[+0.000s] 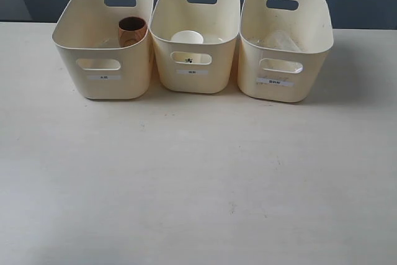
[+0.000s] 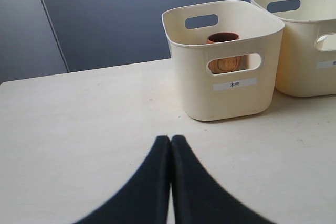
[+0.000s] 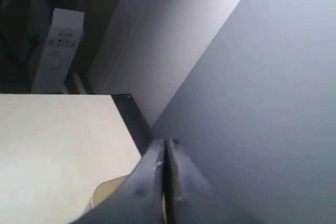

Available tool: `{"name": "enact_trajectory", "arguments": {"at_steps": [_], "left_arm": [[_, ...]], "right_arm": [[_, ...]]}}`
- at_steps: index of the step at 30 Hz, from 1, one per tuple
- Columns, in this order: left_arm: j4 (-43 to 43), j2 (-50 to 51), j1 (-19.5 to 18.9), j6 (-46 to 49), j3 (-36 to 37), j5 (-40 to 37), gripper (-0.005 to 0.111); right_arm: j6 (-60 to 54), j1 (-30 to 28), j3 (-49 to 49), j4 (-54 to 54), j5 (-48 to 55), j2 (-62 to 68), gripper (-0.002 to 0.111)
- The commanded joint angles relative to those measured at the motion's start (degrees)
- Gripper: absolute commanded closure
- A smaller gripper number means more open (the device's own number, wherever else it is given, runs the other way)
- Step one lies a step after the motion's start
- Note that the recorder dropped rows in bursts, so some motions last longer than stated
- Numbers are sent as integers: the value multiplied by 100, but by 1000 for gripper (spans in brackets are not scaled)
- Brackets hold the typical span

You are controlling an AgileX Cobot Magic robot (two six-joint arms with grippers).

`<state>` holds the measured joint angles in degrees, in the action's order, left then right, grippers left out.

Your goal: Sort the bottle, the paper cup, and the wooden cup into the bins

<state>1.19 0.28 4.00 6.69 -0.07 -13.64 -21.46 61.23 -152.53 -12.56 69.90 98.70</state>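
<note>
Three cream bins stand in a row at the back of the table. The left bin (image 1: 77, 60) holds the dark brown wooden cup (image 1: 132, 30), upright. Inside the middle bin (image 1: 162, 66) sits the white paper cup (image 1: 187, 37). A faint clear shape in the right bin (image 1: 248, 79) is the bottle (image 1: 281, 41). Neither gripper shows in the exterior view. In the left wrist view my left gripper (image 2: 171, 138) is shut and empty above bare table, short of the left bin (image 2: 194, 87) with the wooden cup (image 2: 223, 38). My right gripper (image 3: 165, 142) is shut and empty, facing a grey wall.
The middle bin (image 2: 294, 72) stands close beside the left one. In the right wrist view a cream rounded rim (image 3: 105, 191) lies beside the fingers near the table's edge (image 3: 134, 119), and a white box (image 3: 58, 51) stands beyond it. A dark wall rises behind the bins.
</note>
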Motion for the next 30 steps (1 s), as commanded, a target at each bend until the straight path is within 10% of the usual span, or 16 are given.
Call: {"name": "enact_trajectory", "arguments": {"at_steps": [1,30], "left_arm": [[4,-28,20,-11,7,0,107],[4,-28,20,-11,7,0,107]], "right_arm": [[436,332,276,-807,6,-682,109],[2827,410,6432,-2804,6,-4421,109]]}}
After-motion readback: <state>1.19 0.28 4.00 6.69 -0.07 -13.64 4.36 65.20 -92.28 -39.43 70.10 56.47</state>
